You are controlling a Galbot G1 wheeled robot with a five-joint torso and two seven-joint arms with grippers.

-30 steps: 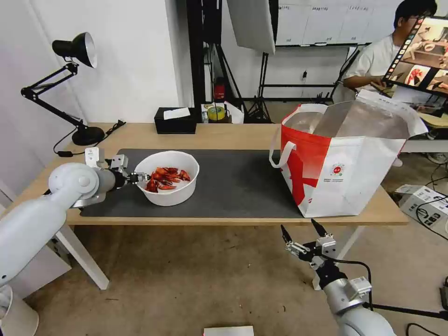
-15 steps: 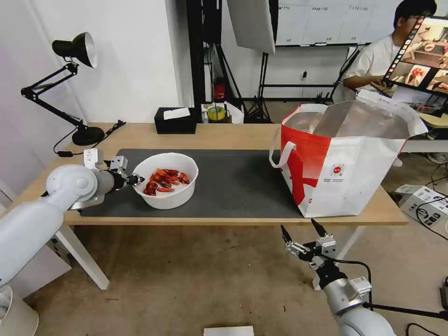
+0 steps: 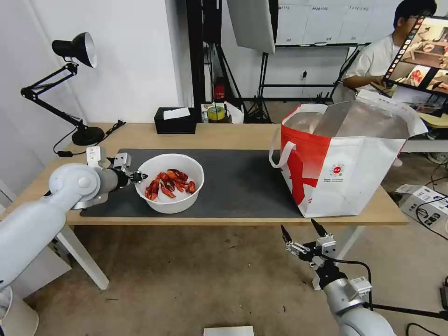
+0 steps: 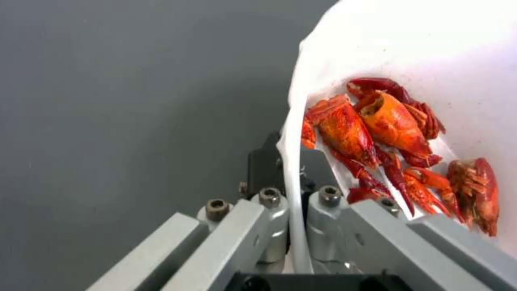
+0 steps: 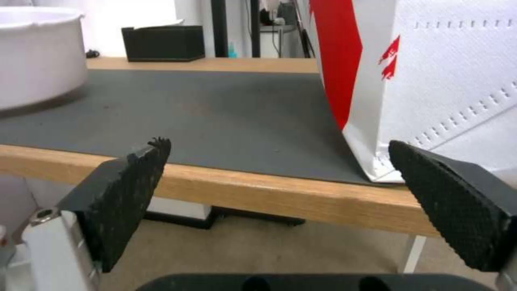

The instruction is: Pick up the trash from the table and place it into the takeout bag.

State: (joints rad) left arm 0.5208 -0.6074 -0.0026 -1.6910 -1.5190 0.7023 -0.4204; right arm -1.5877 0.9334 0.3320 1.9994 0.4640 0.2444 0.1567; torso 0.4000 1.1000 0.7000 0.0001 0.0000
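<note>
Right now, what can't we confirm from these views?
- Takeout bag contents: head view, its near wall hides the bottom.
- Whether the bowl is off the mat: head view, its own body hides the base.
- Left end effector fingertips: left wrist view, bowl rim covers them.

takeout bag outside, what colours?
Red and white takeout bag, small round logo; best in the head view.

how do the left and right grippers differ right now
The left gripper is over the table, shut on the bowl's rim; the right gripper is level in front of the table edge, holding nothing. Left fingers pinch together; right fingers are spread wide. Both face the table.
</note>
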